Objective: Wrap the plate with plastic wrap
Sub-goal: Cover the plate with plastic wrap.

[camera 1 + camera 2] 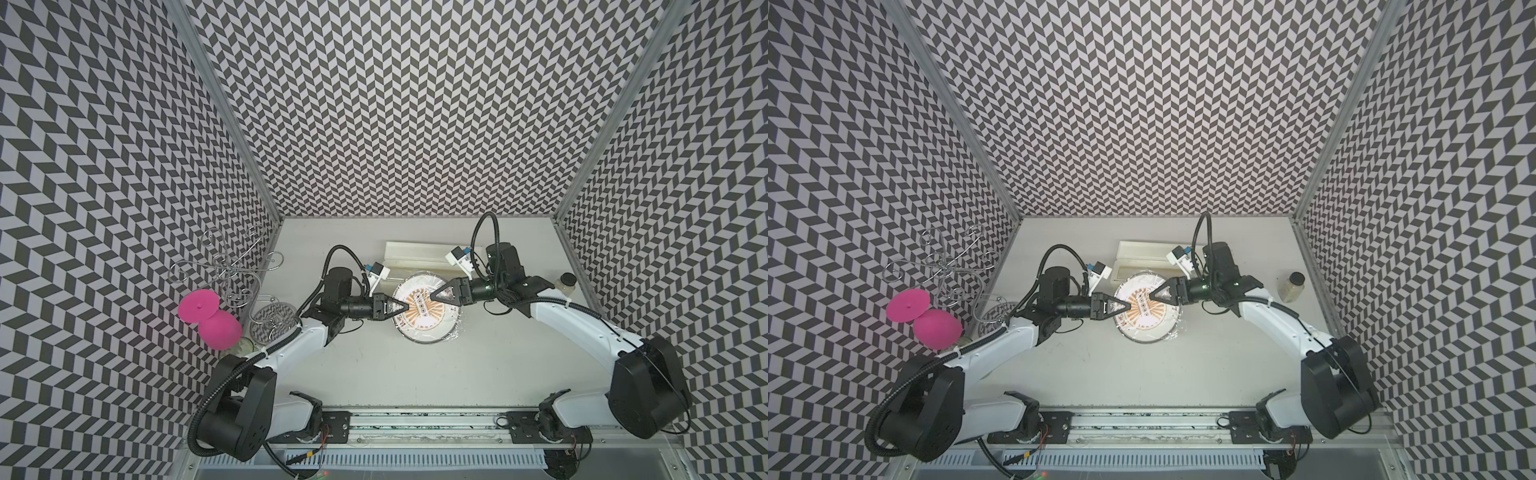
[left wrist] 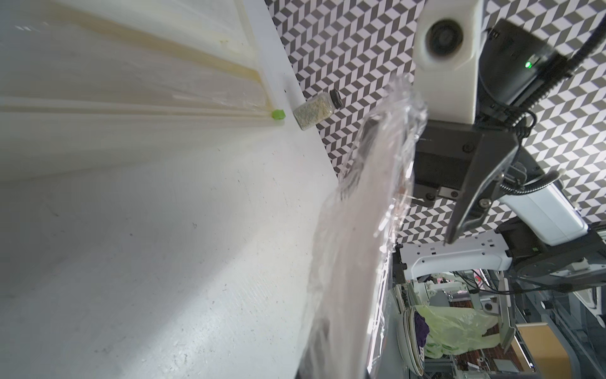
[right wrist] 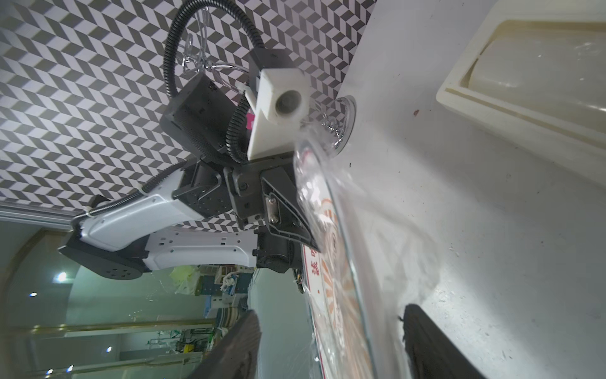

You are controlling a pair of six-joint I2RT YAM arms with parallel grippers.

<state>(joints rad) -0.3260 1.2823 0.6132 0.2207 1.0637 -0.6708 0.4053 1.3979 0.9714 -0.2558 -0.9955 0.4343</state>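
Observation:
The white plate (image 1: pixel 432 328) with its orange sunburst is held up over mid-table in both top views (image 1: pixel 1152 328), and crinkly plastic wrap (image 2: pixel 396 108) covers it. My left gripper (image 1: pixel 409 308) is shut on the plate's left rim, which runs edge-on from between its jaws in the left wrist view (image 2: pixel 354 246). My right gripper (image 3: pixel 331 313) is open, with its fingers (image 3: pixel 426 341) either side of the plate's right edge (image 3: pixel 341 262) and not pressing it. Behind the plate lies the long cream wrap box (image 1: pixel 415 253), which has a green tab (image 2: pixel 278 114).
A small jar of grains (image 1: pixel 565 282) stands by the right wall. At the left are a wire rack (image 1: pixel 228 266), a pink object (image 1: pixel 208 316) and a clear patterned glass disc (image 1: pixel 272 320). The arm bases sit on the front rail (image 1: pixel 415 419).

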